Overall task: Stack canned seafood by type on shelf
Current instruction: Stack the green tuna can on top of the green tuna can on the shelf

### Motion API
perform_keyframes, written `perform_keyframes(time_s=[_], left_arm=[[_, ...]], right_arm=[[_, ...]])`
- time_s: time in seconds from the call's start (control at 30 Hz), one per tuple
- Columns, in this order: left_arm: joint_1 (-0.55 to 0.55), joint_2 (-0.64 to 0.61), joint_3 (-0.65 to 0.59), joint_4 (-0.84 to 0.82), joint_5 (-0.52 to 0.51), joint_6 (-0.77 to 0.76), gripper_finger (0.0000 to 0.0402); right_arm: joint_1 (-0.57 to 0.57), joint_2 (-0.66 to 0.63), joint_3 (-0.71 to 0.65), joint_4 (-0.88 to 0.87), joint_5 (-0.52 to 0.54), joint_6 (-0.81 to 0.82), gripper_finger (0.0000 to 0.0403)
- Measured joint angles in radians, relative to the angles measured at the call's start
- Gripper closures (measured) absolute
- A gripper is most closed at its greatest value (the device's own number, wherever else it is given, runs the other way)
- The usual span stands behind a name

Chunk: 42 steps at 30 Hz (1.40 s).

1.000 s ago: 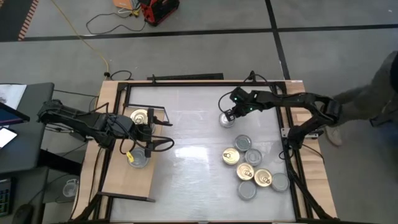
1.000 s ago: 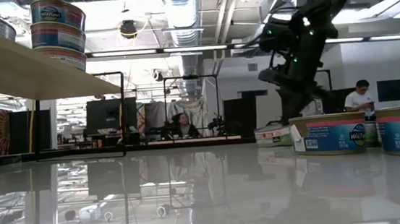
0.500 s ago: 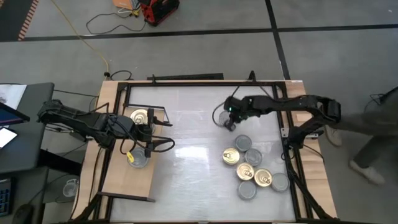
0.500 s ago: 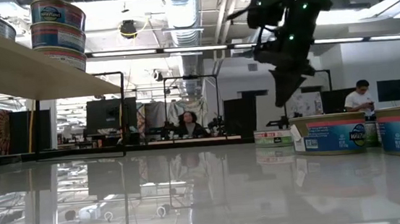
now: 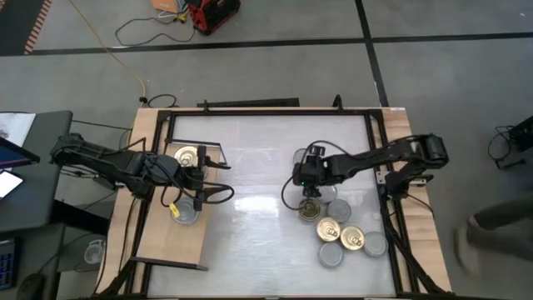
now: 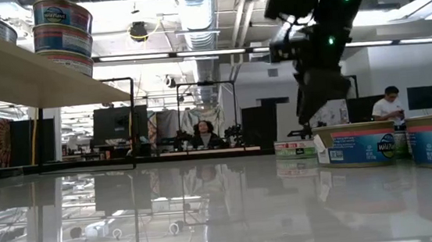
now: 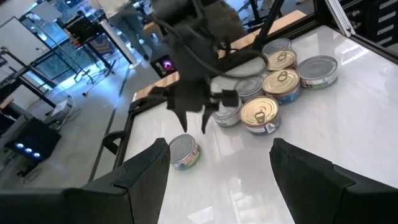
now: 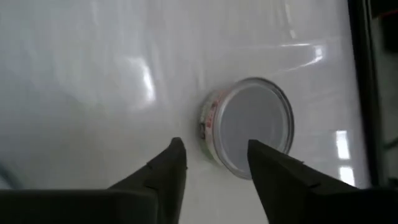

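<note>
Wooden shelf [image 5: 166,242]: gold-top tin [image 5: 188,156] + silver-top tin [image 5: 185,213].

Grey floor [image 5: 275,62], red case [image 5: 212,12], ceiling ducts [image 6: 194,5], seated person [image 6: 201,135]

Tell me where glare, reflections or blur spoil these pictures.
Low view: the glossy table mirrors the room. Right wrist view: window glare streaks the table beside the silver tin. Left wrist view: the right arm is motion-blurred. High view: a person at the right edge is blurred.
</note>
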Motion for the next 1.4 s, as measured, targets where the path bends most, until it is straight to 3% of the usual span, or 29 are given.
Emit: perform_keyframes(time_s=[0.13, 0.3, 0.8, 0.9, 1.03, 1.4], left_arm=[[0.0, 0.0, 0.0, -0.004, 0.0, -0.009, 0.0138], [0.0, 0.0, 0.0, -0.024, -0.001, -0.027, 0.0138], [0.0, 0.0, 0.0, -0.028, -0.025, -0.033, 0.0139], [0.0, 0.0, 0.0, -0.028, -0.025, -0.033, 0.0139], [0.0, 0.0, 0.0, -0.024, -0.025, -0.03, 0.0139], [0.0, 0.0, 0.0, -0.02, -0.026, -0.03, 0.0139]], right_arm=[[-0.005, 0.078, 0.0, 0.024, 0.079, -0.05, 0.0183], [-0.022, 0.139, 0.0, 0.031, 0.086, -0.05, 0.021], [0.053, 0.211, 0.002, 0.06, 0.163, 0.018, 0.0387], [0.078, 0.211, 0.002, 0.062, 0.144, 0.019, 0.0391], [0.091, 0.221, -0.003, 0.056, 0.085, 0.04, 0.0367], [0.077, 0.216, 0.028, 0.037, 0.116, 0.056, 0.0359]])
